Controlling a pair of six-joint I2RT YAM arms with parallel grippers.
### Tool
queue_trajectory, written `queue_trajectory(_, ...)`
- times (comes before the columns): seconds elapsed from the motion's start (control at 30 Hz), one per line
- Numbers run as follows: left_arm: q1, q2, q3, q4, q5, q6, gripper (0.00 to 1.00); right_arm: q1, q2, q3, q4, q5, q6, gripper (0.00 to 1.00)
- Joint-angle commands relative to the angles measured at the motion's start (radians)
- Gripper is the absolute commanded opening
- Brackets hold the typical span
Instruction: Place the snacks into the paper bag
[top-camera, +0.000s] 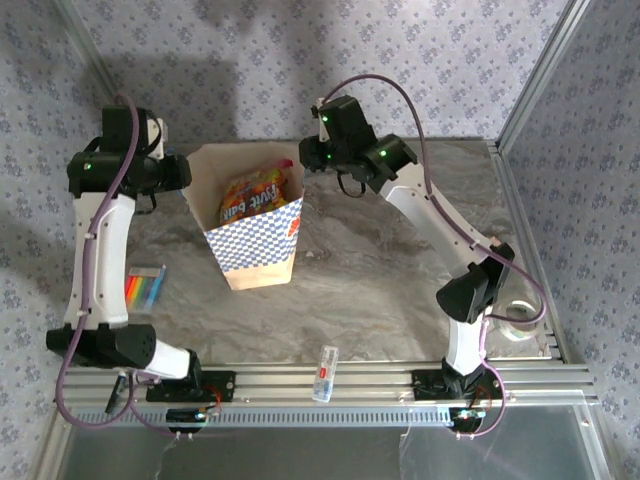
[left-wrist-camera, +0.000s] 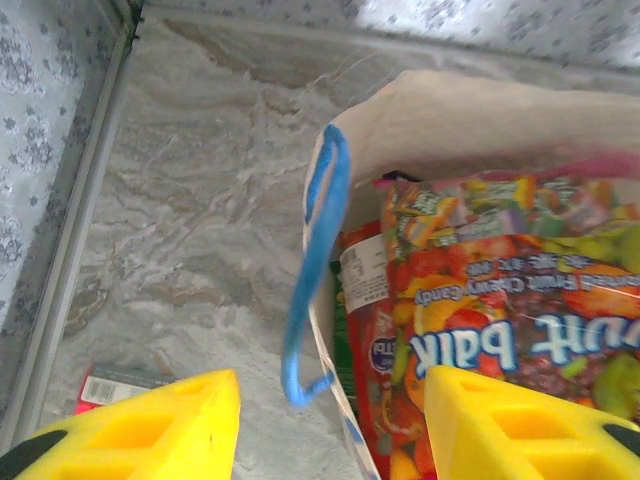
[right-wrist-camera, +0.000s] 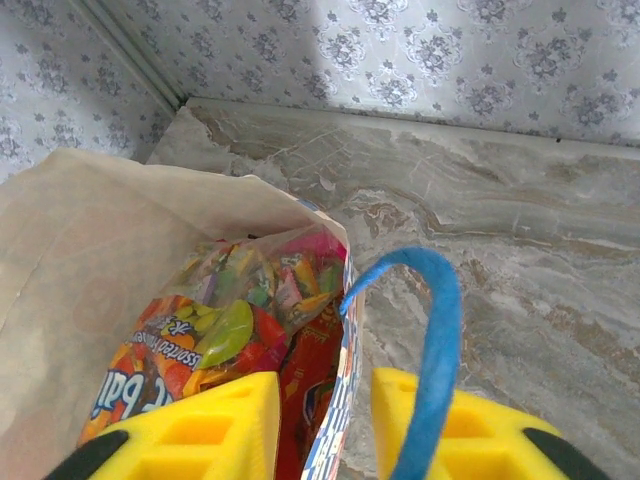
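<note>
Fingers of left gripper (left-wrist-camera: 330, 392) wide, astride left rim of bag (top-camera: 255, 250) and blue handle (left-wrist-camera: 318, 250), right gripper (right-wrist-camera: 325, 390) narrow astride right rim, gaps showing, nothing clamped, snacks (top-camera: 250, 195) inside upright bag, left of bench (top-camera: 400, 280) centre, toward far edge.

Tan paper bag (top-camera: 255, 245), blue-white checked band; red-orange printed snacks (top-camera: 255, 193); grey marbled table (top-camera: 380, 290).
</note>
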Motion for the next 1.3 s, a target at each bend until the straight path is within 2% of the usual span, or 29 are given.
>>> queue_trajectory(0.0, -0.001, 0.033, 0.058, 0.039, -0.030, 0.025, 0.43, -0.009, 0.029, 0.068, -0.025, -0.021, 0.005, 0.19)
queue_trajectory(0.13, -0.003, 0.072, 0.088, 0.066, -0.001, 0.014, 0.20, -0.014, 0.045, 0.110, -0.048, -0.027, -0.003, 0.02)
queue_trajectory(0.23, -0.002, 0.067, 0.080, 0.106, 0.049, -0.007, 0.02, -0.016, 0.038, 0.114, -0.048, -0.027, -0.010, 0.00)
queue_trajectory(0.27, -0.002, 0.065, 0.078, 0.119, 0.078, -0.014, 0.00, -0.017, 0.033, 0.117, -0.048, -0.024, -0.013, 0.00)
queue_trajectory(0.4, -0.014, 0.066, 0.078, 0.172, 0.240, -0.053, 0.00, -0.023, 0.028, 0.133, -0.059, -0.011, -0.029, 0.00)
queue_trajectory(0.47, -0.032, 0.065, 0.079, 0.202, 0.278, -0.064, 0.00, -0.030, 0.027, 0.142, -0.066, -0.009, -0.032, 0.00)
queue_trajectory(0.93, -0.191, 0.183, 0.338, 0.193, 0.281, -0.090, 0.00, -0.059, 0.017, 0.269, -0.126, -0.002, -0.070, 0.00)
queue_trajectory(1.1, -0.249, 0.255, 0.450, 0.174, 0.303, -0.078, 0.00, -0.068, -0.018, 0.267, -0.141, 0.004, -0.085, 0.00)
queue_trajectory(1.27, -0.308, 0.266, 0.449, 0.193, 0.286, -0.083, 0.00, -0.078, -0.080, 0.200, -0.136, 0.054, -0.104, 0.00)
